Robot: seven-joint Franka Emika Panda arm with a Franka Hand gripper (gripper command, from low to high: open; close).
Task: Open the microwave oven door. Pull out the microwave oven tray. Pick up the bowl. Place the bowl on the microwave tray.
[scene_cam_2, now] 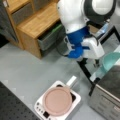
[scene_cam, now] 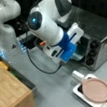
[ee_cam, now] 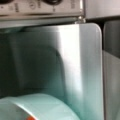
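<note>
front view: gripper (scene_cam: 78,47) sat at the microwave oven (scene_cam: 99,45) opening; pink pan (scene_cam: 95,89) on white hot plate.
front view: bowl (scene_cam_2: 111,61) teal, beside oven front, under the arm.
wrist view: bowl (ee_cam: 37,107) low over microwave oven tray (ee_cam: 75,65); claw state: cannot tell.
handling: bowl judged light, stiff, slippery; take by rim.

Looks like a robotics lab dressed as a kitchen corner. Grey bench (scene_cam: 51,93) carrying a silver microwave oven (scene_cam: 99,48) with black knobs, a pink pan (scene_cam_2: 57,100) on a white appliance (scene_cam_2: 75,105) with printed controls, and a teal bowl (scene_cam_2: 111,61). Wooden drawer cabinet (scene_cam_2: 35,27) standing alongside. White Franka arm (scene_cam: 46,25) with a glowing blue joint light and a loose black cable (scene_cam: 39,66) trailing over the bench. Black perforated mounting board (scene_cam_2: 12,105) at a corner.
</note>
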